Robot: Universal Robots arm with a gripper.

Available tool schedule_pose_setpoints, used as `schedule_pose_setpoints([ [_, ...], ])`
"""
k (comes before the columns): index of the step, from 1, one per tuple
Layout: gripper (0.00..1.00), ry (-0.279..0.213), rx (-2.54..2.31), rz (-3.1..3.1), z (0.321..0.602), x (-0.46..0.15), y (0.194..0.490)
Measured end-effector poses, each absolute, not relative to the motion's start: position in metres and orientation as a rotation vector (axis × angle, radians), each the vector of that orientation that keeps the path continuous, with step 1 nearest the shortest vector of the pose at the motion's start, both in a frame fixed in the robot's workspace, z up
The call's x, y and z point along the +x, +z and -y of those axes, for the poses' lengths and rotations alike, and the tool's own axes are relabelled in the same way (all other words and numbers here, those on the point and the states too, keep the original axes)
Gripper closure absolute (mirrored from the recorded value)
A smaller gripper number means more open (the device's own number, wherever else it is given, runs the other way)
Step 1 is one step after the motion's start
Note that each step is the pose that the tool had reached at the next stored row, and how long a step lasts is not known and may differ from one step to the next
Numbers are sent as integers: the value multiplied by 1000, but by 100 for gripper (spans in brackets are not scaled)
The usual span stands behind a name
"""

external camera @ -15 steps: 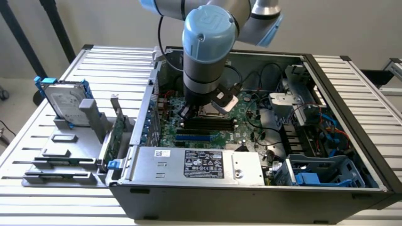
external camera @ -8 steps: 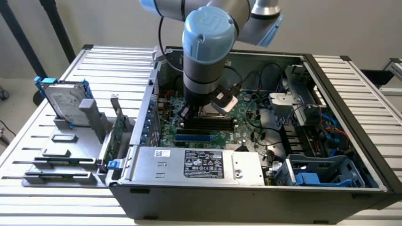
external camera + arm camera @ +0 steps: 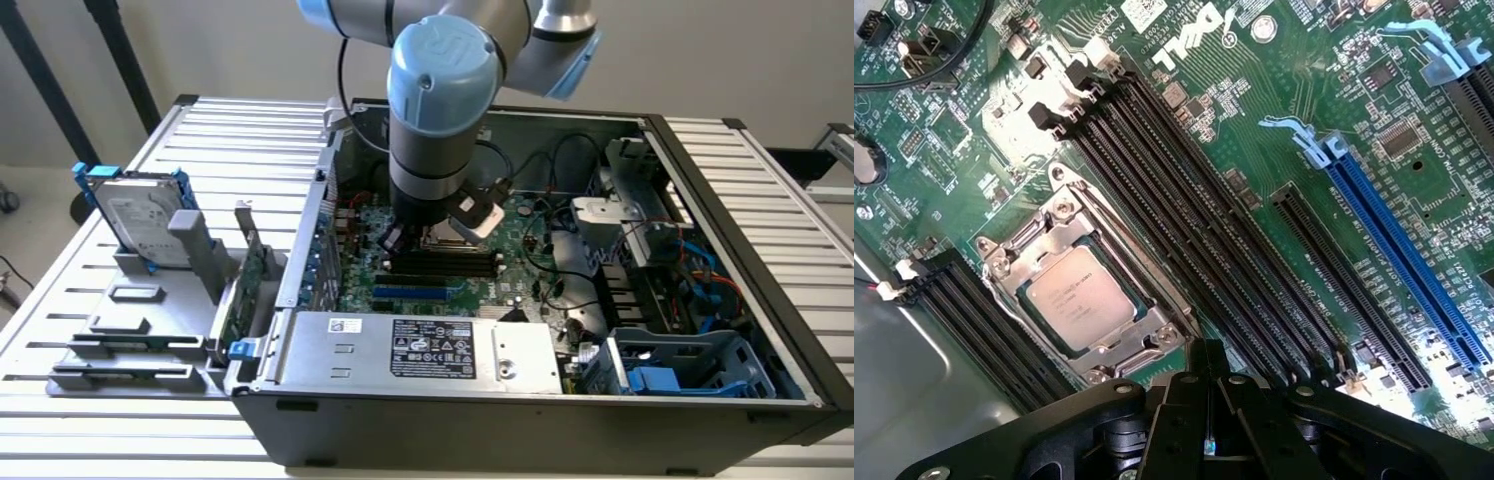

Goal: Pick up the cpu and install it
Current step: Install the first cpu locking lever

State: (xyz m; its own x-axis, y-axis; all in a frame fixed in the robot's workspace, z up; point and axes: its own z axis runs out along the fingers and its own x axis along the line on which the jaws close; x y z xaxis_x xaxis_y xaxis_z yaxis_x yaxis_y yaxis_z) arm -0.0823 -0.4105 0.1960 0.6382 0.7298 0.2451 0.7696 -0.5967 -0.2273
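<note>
Although the cpu (image 3: 1082, 297) already lies in its socket (image 3: 1024, 250) on the motherboard (image 3: 1274, 120), the tool (image 3: 1206, 415) hovers just beside it, closed and empty. If the chip sits slightly skewed, any downward press could bend socket pins or shift it.

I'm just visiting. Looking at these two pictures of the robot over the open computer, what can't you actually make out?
- Exterior view: the cpu socket area is blocked by the arm.
- Wrist view: the print on the cpu is too small to read.
- Wrist view: the tool is cut off by the picture's edge.
- Exterior view: the label on the grey metal box is too small to read.
</note>
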Motion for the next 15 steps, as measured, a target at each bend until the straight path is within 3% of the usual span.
schedule_pose_setpoints([
  [15,89,-169,-2569,1212,409,-83,194],
])
